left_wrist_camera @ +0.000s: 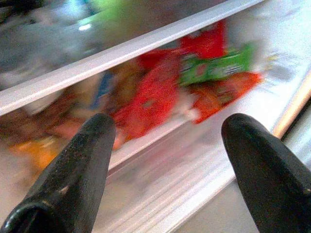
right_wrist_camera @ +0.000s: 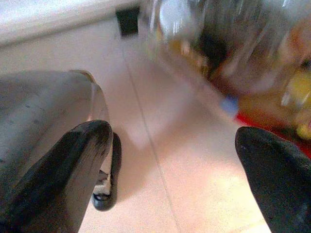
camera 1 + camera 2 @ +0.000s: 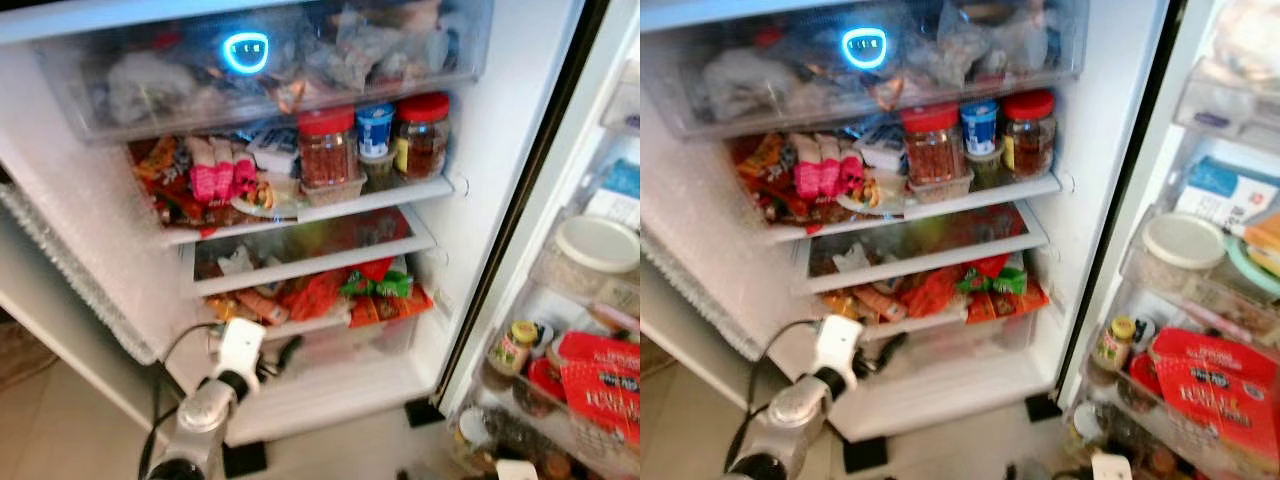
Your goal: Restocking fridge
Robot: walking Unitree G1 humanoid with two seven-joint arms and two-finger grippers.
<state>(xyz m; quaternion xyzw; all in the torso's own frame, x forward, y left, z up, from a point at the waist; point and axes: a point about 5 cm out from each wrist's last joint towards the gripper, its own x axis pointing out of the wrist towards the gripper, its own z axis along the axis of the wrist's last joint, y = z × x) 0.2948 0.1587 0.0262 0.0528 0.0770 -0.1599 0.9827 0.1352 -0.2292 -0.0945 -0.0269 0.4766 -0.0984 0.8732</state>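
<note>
Open fridge (image 3: 500,110), left gripper (image 1: 165,160) fingers spread and empty before its lowest shelf of red snack packets (image 3: 320,292), right gripper (image 2: 175,170) fingers spread over floor beside fridge door.

Snack packets (image 3: 340,295) crowding lower shelf (image 3: 300,262)

Floor (image 3: 60,420): pale beige tile, a thin grout line visible in the right wrist view. A black foot block (image 3: 424,412) sits on it under the open cabinet's lower right corner, a second (image 3: 243,459) further left. Light is warm on the tile. A blue-white indicator ring (image 3: 246,51) glows near the top.
</note>
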